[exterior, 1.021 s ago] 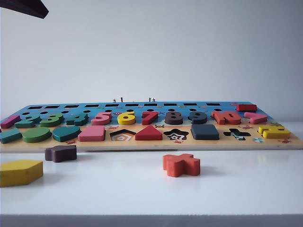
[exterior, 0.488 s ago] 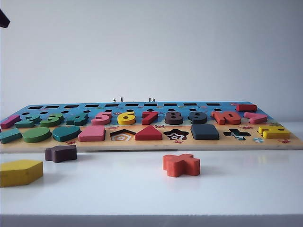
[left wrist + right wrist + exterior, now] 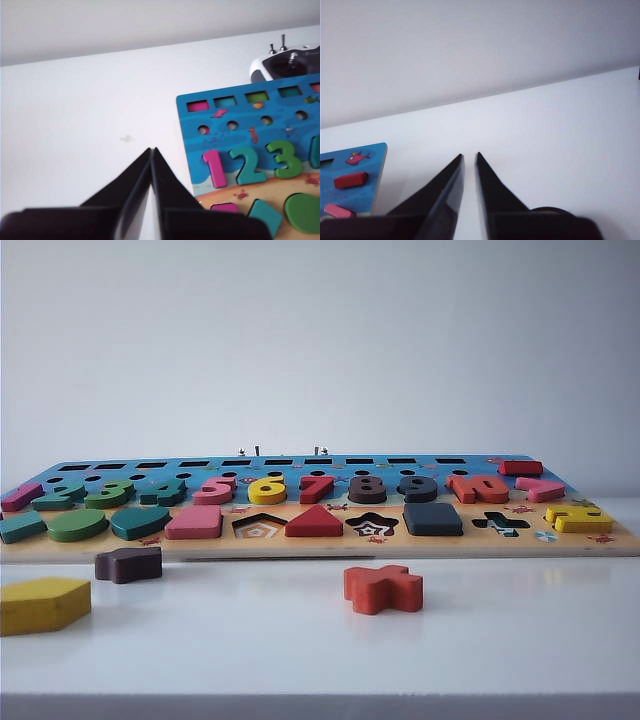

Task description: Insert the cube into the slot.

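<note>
The dark navy cube (image 3: 432, 518) lies flat in the front row of the colourful puzzle board (image 3: 320, 545), between the star recess (image 3: 371, 526) and the cross recess (image 3: 500, 523). It covers the slot, whose floor is hidden. Neither gripper shows in the exterior view. My left gripper (image 3: 151, 149) is shut, its tips touching, empty, over bare white table beside the board's end with the numbers 1, 2, 3 (image 3: 235, 135). My right gripper (image 3: 469, 155) has a narrow gap between its fingers, nothing in it, off the board's other end (image 3: 370, 160).
On the table in front of the board lie an orange cross piece (image 3: 383, 588), a dark brown wavy block (image 3: 128, 563) and a yellow pentagon block (image 3: 42, 603). The pentagon recess (image 3: 259, 527) stands unfilled. A white device with two pegs (image 3: 287, 65) sits behind the board.
A dark part of an arm at the exterior view's top left corner has drawn away and is gone from view. The cube and the loose pieces have not moved.
</note>
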`<action>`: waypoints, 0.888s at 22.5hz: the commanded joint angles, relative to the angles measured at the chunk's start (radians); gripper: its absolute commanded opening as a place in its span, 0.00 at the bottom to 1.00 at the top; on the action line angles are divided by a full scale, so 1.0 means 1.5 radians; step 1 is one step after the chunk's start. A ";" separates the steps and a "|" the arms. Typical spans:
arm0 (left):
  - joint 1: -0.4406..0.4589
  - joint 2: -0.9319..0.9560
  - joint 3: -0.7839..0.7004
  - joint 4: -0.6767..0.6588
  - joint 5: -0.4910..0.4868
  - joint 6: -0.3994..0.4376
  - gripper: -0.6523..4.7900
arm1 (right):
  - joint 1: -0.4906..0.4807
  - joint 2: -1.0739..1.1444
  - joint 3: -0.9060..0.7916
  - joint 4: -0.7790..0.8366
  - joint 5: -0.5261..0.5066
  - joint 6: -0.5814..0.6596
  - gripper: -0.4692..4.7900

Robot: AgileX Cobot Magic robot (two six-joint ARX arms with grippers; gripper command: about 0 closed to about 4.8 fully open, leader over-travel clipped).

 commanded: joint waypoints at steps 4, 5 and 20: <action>0.017 -0.054 -0.054 0.018 -0.020 -0.001 0.15 | 0.000 -0.001 -0.006 -0.006 -0.002 -0.045 0.08; 0.017 -0.063 -0.064 0.018 -0.023 -0.001 0.15 | 0.000 -0.001 -0.006 -0.005 -0.002 -0.048 0.08; 0.018 -0.155 -0.175 0.068 -0.052 0.002 0.15 | 0.002 -0.001 -0.006 -0.048 0.018 -0.048 0.09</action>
